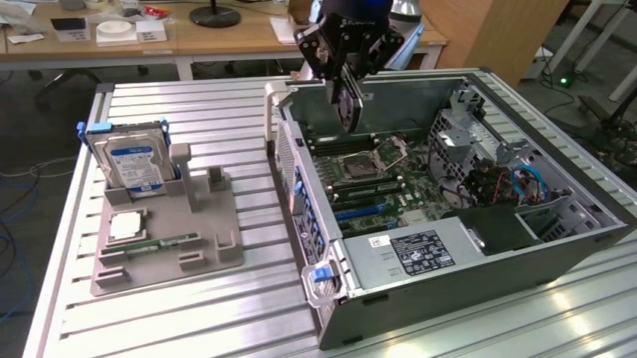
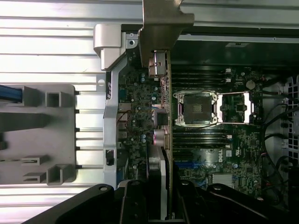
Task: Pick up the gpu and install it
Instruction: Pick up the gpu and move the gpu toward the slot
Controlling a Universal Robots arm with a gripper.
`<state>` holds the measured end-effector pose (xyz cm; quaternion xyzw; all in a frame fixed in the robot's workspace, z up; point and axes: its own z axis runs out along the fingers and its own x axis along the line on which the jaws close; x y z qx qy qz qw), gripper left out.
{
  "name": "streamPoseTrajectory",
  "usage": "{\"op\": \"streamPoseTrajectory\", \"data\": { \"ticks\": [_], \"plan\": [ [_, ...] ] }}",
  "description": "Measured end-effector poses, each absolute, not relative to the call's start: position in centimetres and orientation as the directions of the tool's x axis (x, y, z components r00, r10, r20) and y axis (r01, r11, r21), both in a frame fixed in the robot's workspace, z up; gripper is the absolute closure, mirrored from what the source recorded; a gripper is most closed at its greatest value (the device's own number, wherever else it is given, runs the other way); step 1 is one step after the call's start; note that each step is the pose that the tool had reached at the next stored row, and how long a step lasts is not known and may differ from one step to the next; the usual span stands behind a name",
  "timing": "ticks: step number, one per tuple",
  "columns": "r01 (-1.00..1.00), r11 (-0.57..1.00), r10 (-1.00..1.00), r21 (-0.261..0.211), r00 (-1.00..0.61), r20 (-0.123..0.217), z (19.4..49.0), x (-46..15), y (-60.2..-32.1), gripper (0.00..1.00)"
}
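The gpu (image 1: 348, 104) is a thin dark card hanging on edge from my gripper (image 1: 347, 74), which is shut on its upper part. It hovers over the back left of the open computer case (image 1: 557, 246), high above the motherboard (image 1: 383, 183). In the wrist view the gpu (image 2: 161, 126) appears edge-on, its silvery metal bracket (image 2: 161, 23) pointing toward the case's rear wall. The black fingers (image 2: 135, 205) clamp the card from both sides, and the CPU socket (image 2: 196, 108) lies beside the card.
On the exterior view's left, a grey holder (image 1: 164, 239) carries a hard drive (image 1: 134, 164), a processor chip (image 1: 127, 224) and a green memory stick (image 1: 154, 245). The slatted aluminium table (image 1: 199, 321) supports everything. Wooden desks (image 1: 199, 45) stand behind.
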<state>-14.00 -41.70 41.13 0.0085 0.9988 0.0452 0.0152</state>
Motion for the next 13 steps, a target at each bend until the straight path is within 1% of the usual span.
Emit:
{"op": "streamPoseTrajectory", "data": {
  "ticks": [13],
  "plan": [
    [0.016,0.996,0.018,0.091,-0.999,-0.030,41.13,-12.99,-41.69,0.72]
  ]
}}
